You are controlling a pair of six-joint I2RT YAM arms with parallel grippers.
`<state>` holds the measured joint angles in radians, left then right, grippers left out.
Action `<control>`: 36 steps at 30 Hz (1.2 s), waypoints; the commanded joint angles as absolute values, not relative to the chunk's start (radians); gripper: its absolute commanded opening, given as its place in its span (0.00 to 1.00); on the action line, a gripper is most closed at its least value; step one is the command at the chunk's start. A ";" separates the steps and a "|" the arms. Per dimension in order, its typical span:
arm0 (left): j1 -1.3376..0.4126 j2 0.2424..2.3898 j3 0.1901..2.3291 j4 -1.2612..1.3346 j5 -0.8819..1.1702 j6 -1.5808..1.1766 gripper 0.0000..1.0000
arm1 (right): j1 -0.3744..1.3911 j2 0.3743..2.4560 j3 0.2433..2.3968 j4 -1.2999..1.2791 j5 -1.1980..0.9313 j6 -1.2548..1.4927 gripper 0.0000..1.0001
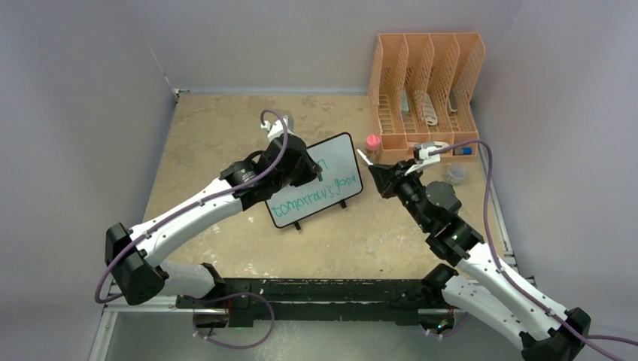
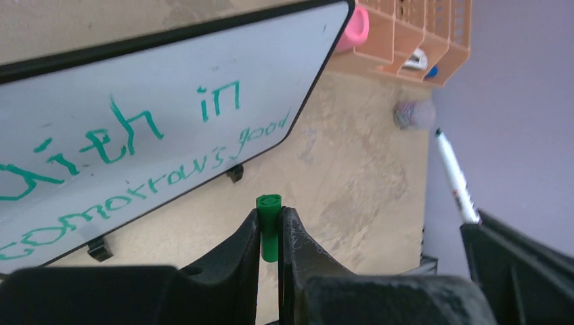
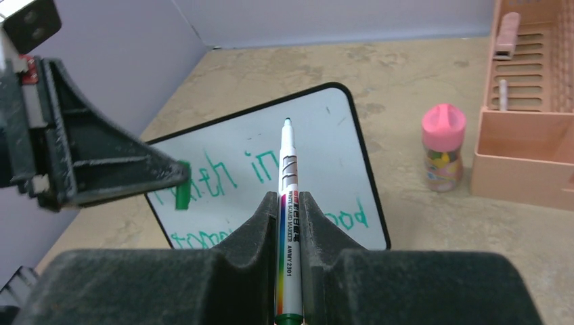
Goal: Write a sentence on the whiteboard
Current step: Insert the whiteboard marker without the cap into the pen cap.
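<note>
Your left fingers (image 2: 237,247) are clenched on a green cap (image 2: 268,203), and your right fingers (image 3: 254,227) grasp an uncapped marker (image 3: 288,156). The whiteboard (image 1: 338,158) stands mid-worktop (image 1: 226,128) between both arms, carrying the sentence (image 2: 128,128) in green. An orange rack (image 1: 425,83) sits at the far right.
</note>
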<state>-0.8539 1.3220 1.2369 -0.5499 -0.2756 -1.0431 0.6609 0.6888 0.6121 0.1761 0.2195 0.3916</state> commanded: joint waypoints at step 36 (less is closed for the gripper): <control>-0.815 1.272 1.195 -0.140 -0.402 -1.370 0.00 | 0.691 0.738 0.499 0.629 -0.018 0.553 0.00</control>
